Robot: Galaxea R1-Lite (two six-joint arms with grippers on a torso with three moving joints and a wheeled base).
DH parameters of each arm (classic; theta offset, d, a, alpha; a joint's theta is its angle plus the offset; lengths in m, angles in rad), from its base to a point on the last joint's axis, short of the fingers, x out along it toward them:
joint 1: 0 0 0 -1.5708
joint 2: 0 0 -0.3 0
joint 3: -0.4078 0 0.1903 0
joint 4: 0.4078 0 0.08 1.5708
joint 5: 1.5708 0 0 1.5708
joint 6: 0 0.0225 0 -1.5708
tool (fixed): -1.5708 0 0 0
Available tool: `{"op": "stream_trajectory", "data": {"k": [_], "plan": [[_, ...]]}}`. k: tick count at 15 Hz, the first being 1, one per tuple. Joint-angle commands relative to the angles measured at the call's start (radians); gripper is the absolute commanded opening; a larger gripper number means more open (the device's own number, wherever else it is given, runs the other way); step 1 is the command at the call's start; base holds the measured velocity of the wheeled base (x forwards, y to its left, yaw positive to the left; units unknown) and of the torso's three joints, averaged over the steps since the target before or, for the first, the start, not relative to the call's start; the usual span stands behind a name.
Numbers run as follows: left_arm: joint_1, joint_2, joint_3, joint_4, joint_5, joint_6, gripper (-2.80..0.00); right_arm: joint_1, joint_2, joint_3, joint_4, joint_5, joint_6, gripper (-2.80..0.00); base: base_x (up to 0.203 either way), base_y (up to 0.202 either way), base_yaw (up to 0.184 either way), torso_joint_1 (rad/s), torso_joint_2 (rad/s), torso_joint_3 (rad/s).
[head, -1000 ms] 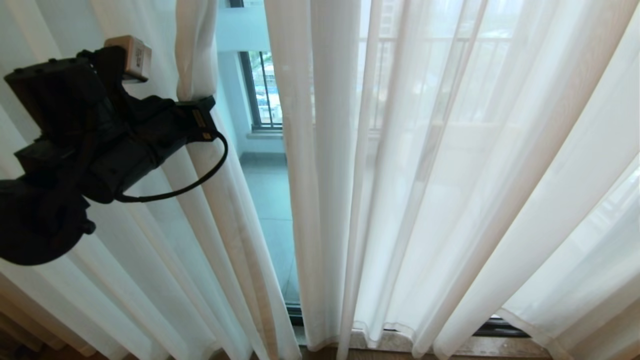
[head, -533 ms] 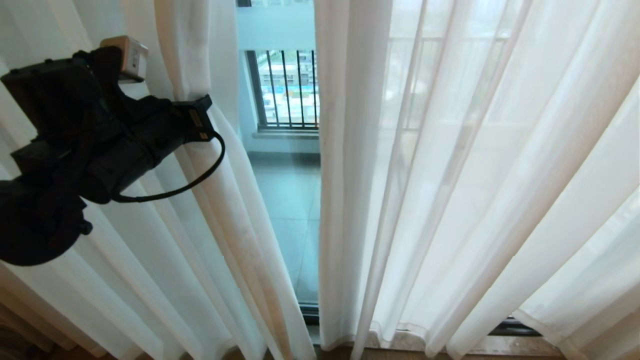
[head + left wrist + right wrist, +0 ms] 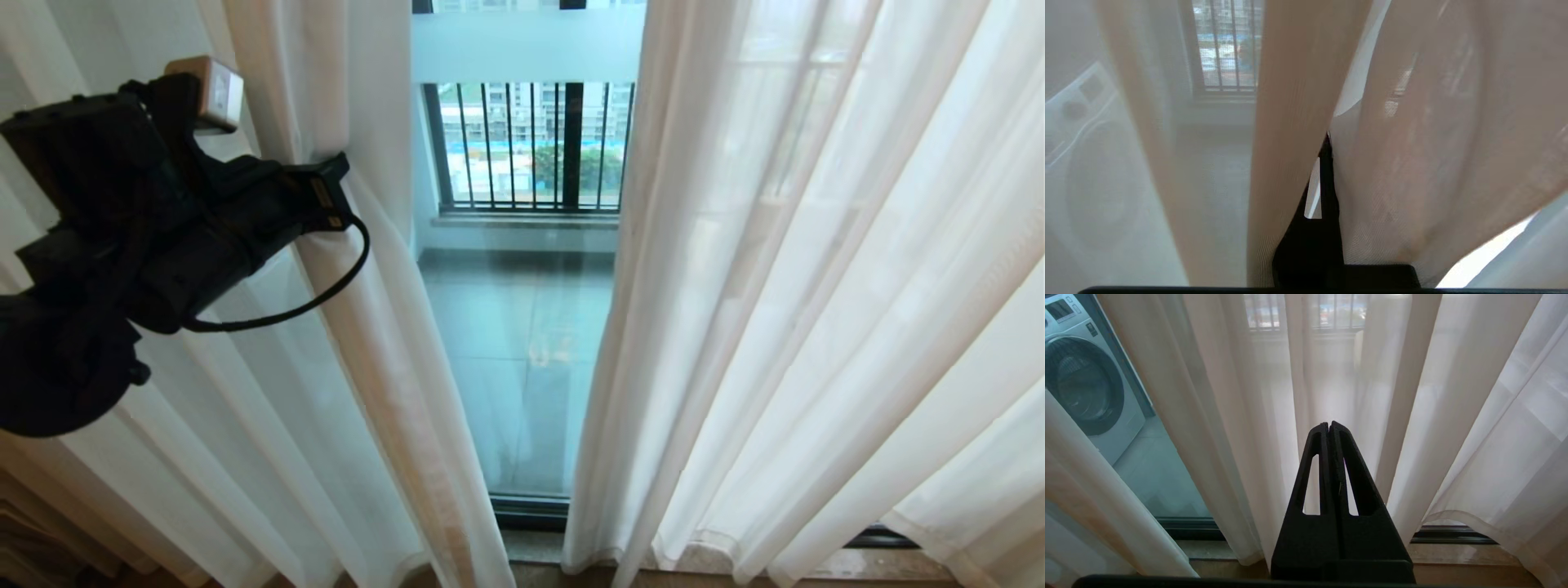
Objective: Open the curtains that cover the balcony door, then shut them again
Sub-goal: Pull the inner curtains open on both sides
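The curtains hang as two sheer white panels with a gap between them. My left gripper (image 3: 339, 175) is at the left, shut on the inner edge of the left panel (image 3: 375, 343). In the left wrist view the fabric (image 3: 1290, 122) drapes over both sides of the black fingers, hiding most of the gripper (image 3: 1327, 141). The right panel (image 3: 816, 286) hangs free. Between them the balcony door glass (image 3: 522, 343) shows, with a frosted band (image 3: 526, 45) across the top. My right gripper (image 3: 1329, 425) is shut and empty, in front of curtain folds (image 3: 1412, 416) well above the sill.
A black vertical-bar railing (image 3: 531, 147) stands beyond the glass across the tiled balcony floor. A washing machine (image 3: 1081, 388) stands on the balcony to the left. The door's black bottom track (image 3: 531, 510) and a stone sill (image 3: 824, 563) run under the curtain hems.
The camera has moved left, the arm holding its place in view. The right panel and railing have slid right in the picture, and the gap between the panels has grown much wider.
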Motion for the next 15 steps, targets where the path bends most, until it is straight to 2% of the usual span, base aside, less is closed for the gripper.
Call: {"op": "stream_trajectory", "data": {"k": [1,15], "plan": [[0.000,-0.001,0.001,-0.005,0.001,0.000,-2.80,0.000,0.001,0.000,-0.001,0.000,0.000,-2.80,0.000,0.193,0.003,0.002,0.00,0.007],[0.000,-0.016,0.000,-0.005,-0.001,-0.002,-2.80,0.000,0.001,0.000,-0.001,0.001,0.000,-2.80,0.000,0.190,0.002,0.004,0.00,0.001]]}}
